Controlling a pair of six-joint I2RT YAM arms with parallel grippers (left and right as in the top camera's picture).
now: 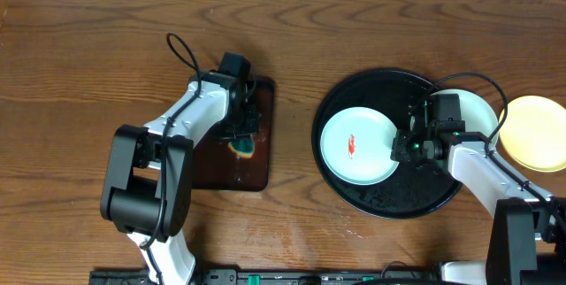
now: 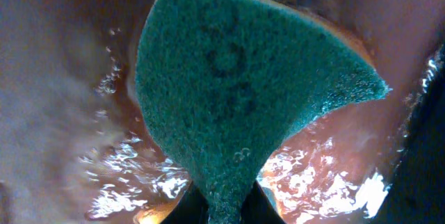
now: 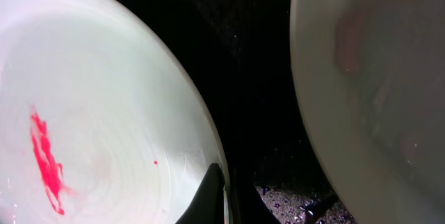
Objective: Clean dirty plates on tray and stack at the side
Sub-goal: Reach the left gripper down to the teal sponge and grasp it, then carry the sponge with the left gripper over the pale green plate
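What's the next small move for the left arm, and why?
Probably carry the green scouring sponge from the wet dark-brown rectangular tray over to the pale mint-white round plate. The left fingers pinch the sponge, and that plate's red smear is unwiped while the right fingers hold its rim.

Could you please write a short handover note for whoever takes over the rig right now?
Left end effector: shut on the green sponge, over the wet brown tray.
Right end effector: at the rim of the smeared plate on the black tray; grip unclear.
Second pale plate sits at the black tray's right edge, yellow plate to its right.
Nothing stacked yet; left: wipe the red smear, stack the plates.
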